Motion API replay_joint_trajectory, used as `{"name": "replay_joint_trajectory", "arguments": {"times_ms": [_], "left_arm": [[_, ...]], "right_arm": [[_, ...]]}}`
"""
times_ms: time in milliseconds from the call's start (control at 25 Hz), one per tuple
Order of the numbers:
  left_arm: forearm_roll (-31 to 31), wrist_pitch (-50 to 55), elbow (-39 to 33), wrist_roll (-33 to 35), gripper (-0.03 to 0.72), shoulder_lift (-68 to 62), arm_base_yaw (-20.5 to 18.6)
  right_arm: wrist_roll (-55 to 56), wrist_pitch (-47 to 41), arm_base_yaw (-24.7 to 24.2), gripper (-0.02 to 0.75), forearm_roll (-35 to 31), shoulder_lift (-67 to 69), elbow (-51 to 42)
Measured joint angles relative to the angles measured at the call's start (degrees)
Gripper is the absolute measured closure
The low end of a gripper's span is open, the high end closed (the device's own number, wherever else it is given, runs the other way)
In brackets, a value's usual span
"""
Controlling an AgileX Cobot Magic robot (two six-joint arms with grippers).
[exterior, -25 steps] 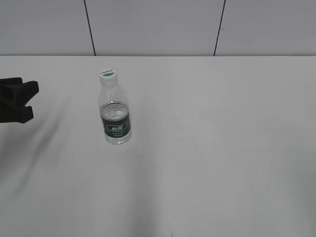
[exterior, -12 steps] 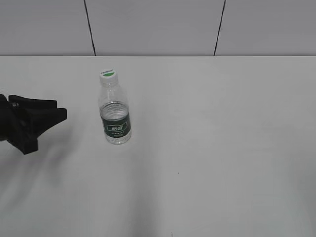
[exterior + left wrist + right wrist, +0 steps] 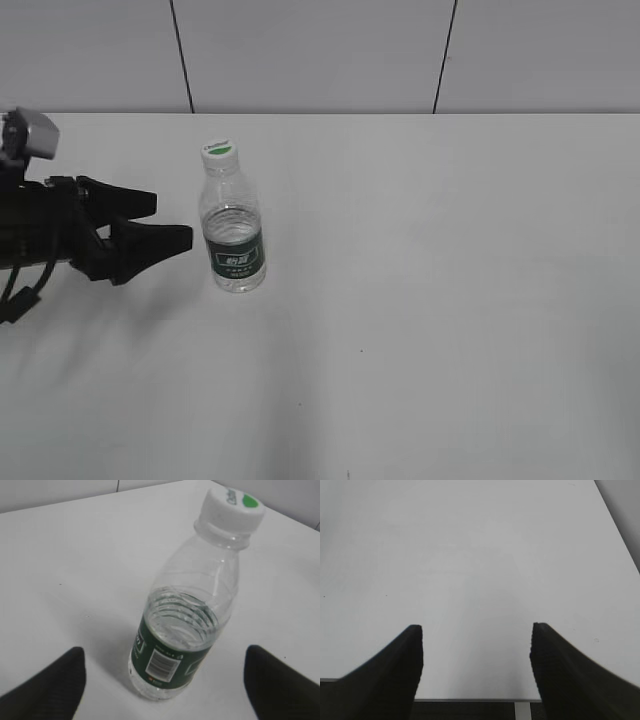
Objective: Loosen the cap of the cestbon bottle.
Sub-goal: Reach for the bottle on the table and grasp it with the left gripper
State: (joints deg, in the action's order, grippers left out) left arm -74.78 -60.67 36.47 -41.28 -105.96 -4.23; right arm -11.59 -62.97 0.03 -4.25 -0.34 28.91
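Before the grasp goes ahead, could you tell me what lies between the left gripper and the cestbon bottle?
Nothing: in the exterior view only bare table separates the open left gripper from the cestbon bottle, and the left wrist view agrees.

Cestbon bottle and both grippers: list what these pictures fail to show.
- Cap text: too small and cut off in the left wrist view; a speck in the exterior view.
- Cestbon bottle label wording: too small in the exterior view; turned away in the left wrist view.
- Left gripper: the frame edge crops its fingers in the wrist view.
- Right gripper: outside the exterior view; the wrist view shows only fingertips over the bare table.
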Motion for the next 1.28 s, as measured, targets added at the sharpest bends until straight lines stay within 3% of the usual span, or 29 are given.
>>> {"name": "replay_joint_trajectory", "arguments": {"times_ms": [120,400,880,1280], "left_arm": [[-1.37,-0.41,2.24,-0.13,0.057,-2.49,1.20],[-5.28,-0.73,8.20,-0.26,0.104,-9.23,4.36],[-7.43,-2.13,19.90,-0.26,0.113,-19.53,10.54],[-7.53,-2.39,21.28,-0.26,0.145,-20.75,11.25]], "right_arm": [[0.00,0.00,0.00,0.219,0.00,0.00,0.00],[0.00,0.00,0.00,0.219,0.00,0.00,0.00],[0.00,0.00,0.00,0.219,0.00,0.00,0.00],[0.00,0.00,0.00,0.219,0.00,0.00,0.00]]}}
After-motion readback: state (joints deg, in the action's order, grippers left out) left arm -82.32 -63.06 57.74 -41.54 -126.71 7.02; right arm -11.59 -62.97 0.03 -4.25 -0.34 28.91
